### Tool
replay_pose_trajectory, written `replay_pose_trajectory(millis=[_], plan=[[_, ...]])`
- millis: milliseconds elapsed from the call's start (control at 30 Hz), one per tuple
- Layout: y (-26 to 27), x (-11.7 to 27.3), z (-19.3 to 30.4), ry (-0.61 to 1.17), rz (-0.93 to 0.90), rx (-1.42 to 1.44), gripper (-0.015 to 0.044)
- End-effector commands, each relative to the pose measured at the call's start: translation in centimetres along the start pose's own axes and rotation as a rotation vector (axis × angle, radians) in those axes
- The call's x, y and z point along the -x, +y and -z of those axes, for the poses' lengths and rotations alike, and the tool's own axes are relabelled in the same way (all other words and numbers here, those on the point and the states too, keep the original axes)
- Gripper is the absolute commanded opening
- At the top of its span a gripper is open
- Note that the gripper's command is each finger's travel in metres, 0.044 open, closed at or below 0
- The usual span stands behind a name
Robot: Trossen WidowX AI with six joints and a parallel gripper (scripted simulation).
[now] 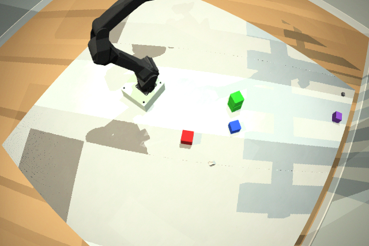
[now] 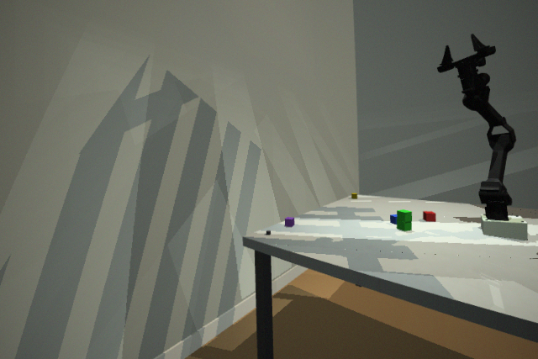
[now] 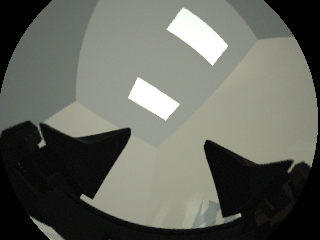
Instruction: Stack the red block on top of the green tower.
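Right now your fingers [image 2: 465, 51] are spread wide, holding nothing, raised high toward the ceiling; the red block [image 1: 187, 136] sits on the bench [image 1: 179, 201], apart from the tower [image 1: 235, 101].

The red block [image 1: 187, 136], the green tower [image 1: 235, 100] and the blue block [image 1: 234, 126] show flat, matt, smooth faces like painted plastic. The table [image 2: 434, 268] has a pale, smooth, faintly sheeny top on a dark matt leg, above a warm wood-toned floor [image 2: 347, 329]. The arm [image 2: 495, 146] and gripper [image 2: 465, 51] look matt black.
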State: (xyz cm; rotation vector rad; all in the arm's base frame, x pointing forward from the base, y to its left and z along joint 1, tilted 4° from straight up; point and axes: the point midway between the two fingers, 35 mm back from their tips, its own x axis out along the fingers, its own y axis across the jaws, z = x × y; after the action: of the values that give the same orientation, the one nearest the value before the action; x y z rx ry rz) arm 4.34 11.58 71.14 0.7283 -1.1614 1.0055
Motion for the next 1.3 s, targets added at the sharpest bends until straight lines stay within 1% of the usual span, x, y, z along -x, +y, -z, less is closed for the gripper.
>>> replay_pose_trajectory(millis=[0,167,333,533,700,833,967,1133,1267], plan=[[-1.6,0.9,6.3,0.201,0.025,0.137,0.0440],[-4.9,3.3,12.8,0.443,0.067,0.298,0.0440],[-9.3,7.0,18.1,0.686,0.122,0.442,0.0440],[-15.3,12.8,22.2,0.969,0.203,0.597,0.0440],[-20.4,19.0,24.2,1.227,0.282,0.686,0.0440],[-24.2,25.1,24.9,1.460,0.355,0.717,0.0440],[-27.2,31.6,24.4,1.691,0.435,0.715,0.0440],[-29.4,39.7,22.3,1.972,0.541,0.656,0.0440],[-29.8,45.8,19.8,2.184,0.630,0.560,0.0440]])
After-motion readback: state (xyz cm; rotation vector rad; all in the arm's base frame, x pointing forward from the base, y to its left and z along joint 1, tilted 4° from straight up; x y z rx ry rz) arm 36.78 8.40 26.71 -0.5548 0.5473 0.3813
